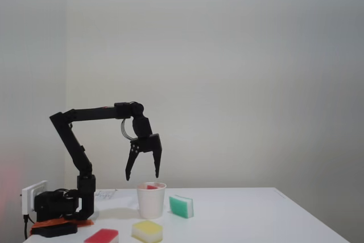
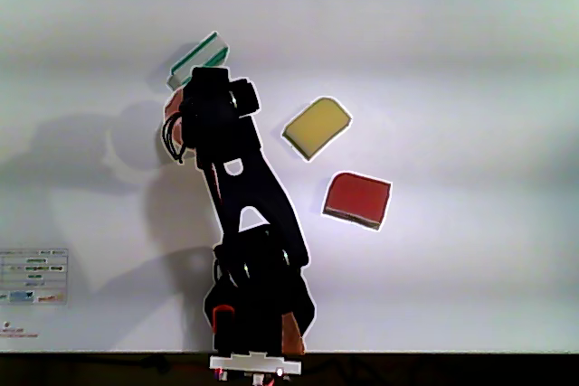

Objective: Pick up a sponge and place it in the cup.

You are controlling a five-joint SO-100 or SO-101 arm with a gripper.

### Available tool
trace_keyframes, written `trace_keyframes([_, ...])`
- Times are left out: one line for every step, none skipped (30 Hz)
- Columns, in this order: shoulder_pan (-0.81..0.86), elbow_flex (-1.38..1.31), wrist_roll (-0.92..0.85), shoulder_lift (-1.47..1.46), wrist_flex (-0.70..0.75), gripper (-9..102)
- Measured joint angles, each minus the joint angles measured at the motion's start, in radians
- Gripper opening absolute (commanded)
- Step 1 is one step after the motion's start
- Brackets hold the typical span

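Sponge (image 1: 151, 186) sits inside the cup (image 1: 151, 202) in the fixed view, just a sliver of its red top peeking over the rolled rim, so which way its long axis runs cannot be told. Cup stands upright on the white table (image 1: 256, 220), tapering downward. Right above it hangs the gripper (image 1: 143, 177), both black fingers splayed apart and pointing down, nothing between them, clear of the rim.

Count time: one cup, one sponge in it, and three more sponges out on the table. Green-topped sponge (image 1: 181, 206) stands on edge just right of the cup in the fixed view. Yellow-topped sponge (image 1: 148, 231) lies flat in front of the cup, and a wide red sponge (image 1: 102, 235) lies at the bottom edge, further left.

From the other view, the arm (image 2: 244, 196) covers the cup; the green sponge (image 2: 197, 56) pokes out beyond it, with the yellow (image 2: 317, 127) and red (image 2: 357, 200) ones lying to the right, apart from each other.
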Motion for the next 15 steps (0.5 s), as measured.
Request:
trace_keyframes([0.0,-0.006,0.005,0.0,0.008,37])
trace_keyframes([-0.005,-0.018,0.006,-0.006,0.017,36])
trace_keyframes([-0.006,-0.026,0.009,-0.006,0.017,34])
trace_keyframes([-0.009,-0.037,0.009,-0.008,0.029,31])
trace_keyframes([-0.009,-0.043,0.009,-0.008,0.046,27])
trace_keyframes([-0.011,-0.052,0.009,-0.005,0.052,23])
trace_keyframes([-0.011,-0.06,0.009,-0.003,0.061,18])
trace_keyframes([-0.006,-0.063,0.009,-0.003,0.069,13])
trace_keyframes([0.003,-0.061,0.009,0.005,0.071,7])
trace_keyframes([0.014,-0.055,0.009,0.017,0.071,3])
trace_keyframes([0.023,-0.044,0.0,0.037,0.071,1])
trace_keyframes([0.028,-0.032,-0.003,0.058,0.071,0])
trace_keyframes([0.034,-0.009,-0.003,0.091,0.071,0])
trace_keyframes([0.043,0.015,-0.012,0.124,0.064,0])
trace_keyframes([0.054,0.04,-0.015,0.16,0.051,0])
